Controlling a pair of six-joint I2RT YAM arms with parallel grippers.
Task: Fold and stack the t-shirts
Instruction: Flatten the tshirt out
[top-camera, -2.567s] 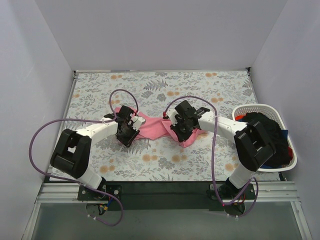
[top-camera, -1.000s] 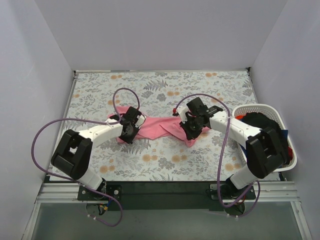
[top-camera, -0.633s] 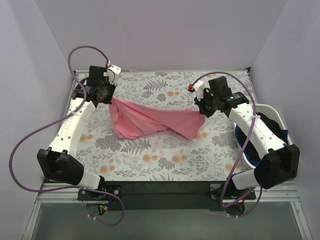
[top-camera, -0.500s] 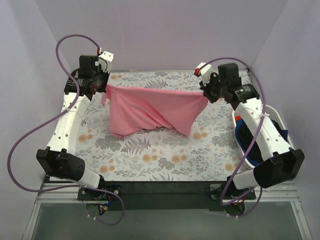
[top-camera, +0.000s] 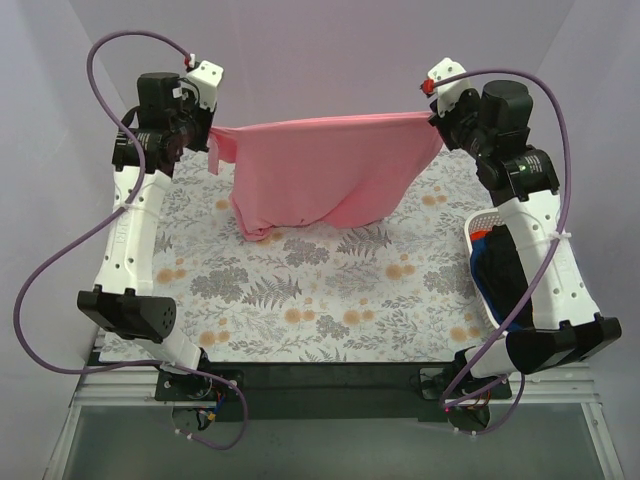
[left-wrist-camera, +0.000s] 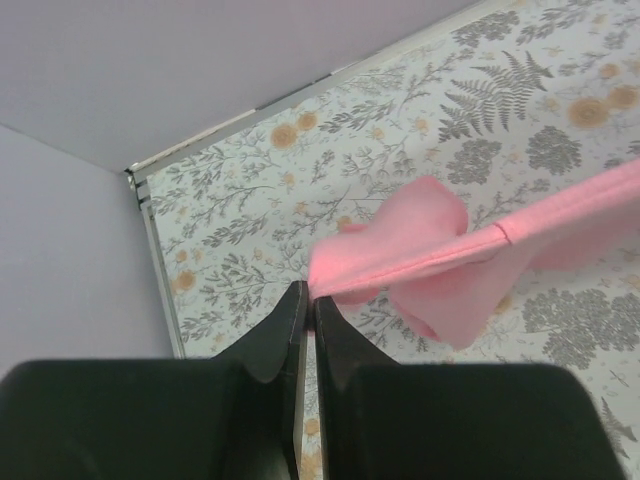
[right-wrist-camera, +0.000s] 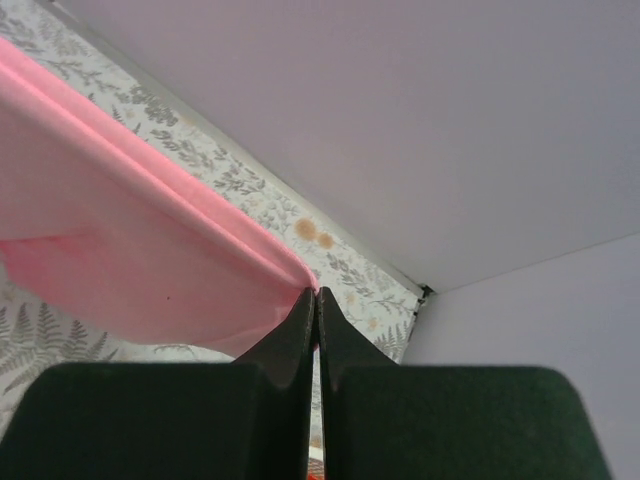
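The soft salmon-pink cotton t-shirt (top-camera: 320, 170) isn't a crumpled heap on the floral-clothed surface (top-camera: 330, 300) anymore. It now hangs stretched up high over the far end, top edge pulled taut, lower part bunched and twisted. The left pincer (top-camera: 207, 133) and right pincer (top-camera: 437, 112) are each pinched tight on a top corner. Seems ready to be laid flat for folding.

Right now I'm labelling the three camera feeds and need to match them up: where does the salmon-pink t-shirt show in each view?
Top external: the salmon-pink t-shirt hangs stretched across the upper middle, from left claw to right claw.
Left wrist: its bunched corner sits centre right, pinched at the claw tips.
Right wrist: it fills the left side, hem ending at the claw tips.
Shared landmark: the floral tablecloth beneath.
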